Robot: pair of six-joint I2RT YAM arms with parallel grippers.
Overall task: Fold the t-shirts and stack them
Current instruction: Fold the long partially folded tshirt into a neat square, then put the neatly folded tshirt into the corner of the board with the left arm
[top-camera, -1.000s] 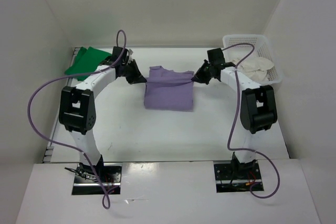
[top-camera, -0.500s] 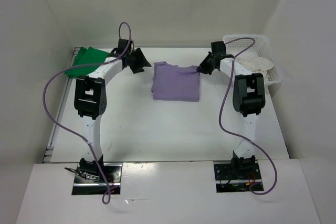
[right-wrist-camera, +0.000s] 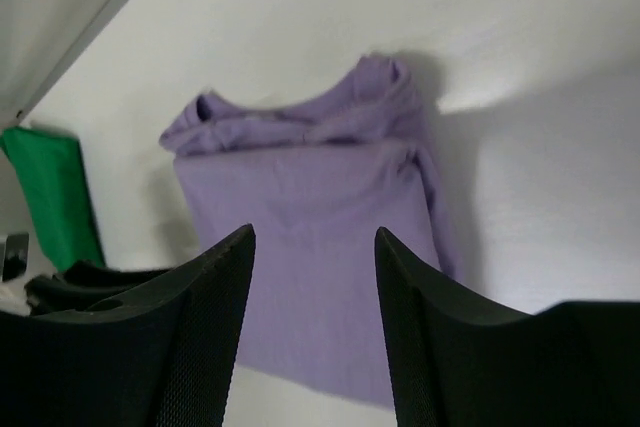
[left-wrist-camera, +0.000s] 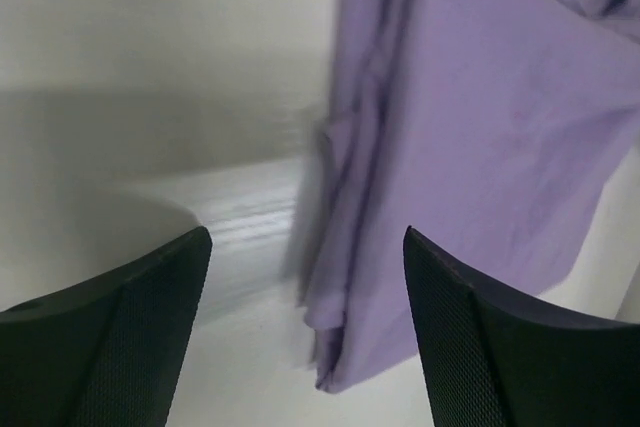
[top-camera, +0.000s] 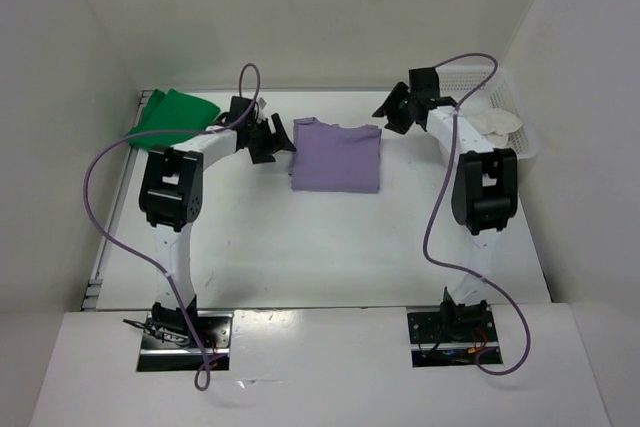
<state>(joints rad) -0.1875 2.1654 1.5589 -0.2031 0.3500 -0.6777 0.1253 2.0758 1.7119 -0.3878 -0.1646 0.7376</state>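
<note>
The lavender-purple t-shirt (top-camera: 335, 157) lies folded flat on the table's far middle, collar edge toward the back wall. My left gripper (top-camera: 280, 141) is open just off its left edge, touching nothing; the left wrist view shows the cloth's edge (left-wrist-camera: 480, 117) beyond the open gripper (left-wrist-camera: 305, 237). My right gripper (top-camera: 388, 113) hovers open off the shirt's far right corner, and its wrist view looks past the gripper (right-wrist-camera: 313, 232) down on the shirt (right-wrist-camera: 300, 117). The green t-shirt (top-camera: 172, 115) lies at the back left. The cream-white t-shirt (top-camera: 495, 125) sits in the basket.
A white lattice basket (top-camera: 478, 79) stands at the back right against the wall. White walls close in the table on three sides. The green shirt (right-wrist-camera: 50, 187) also shows at the left in the right wrist view.
Both grippers carried the purple shirt toward the back, then opened and let go of its corners. The shirt now lies flat, my right gripper has drawn away from it, and my left has come down by its left edge.
</note>
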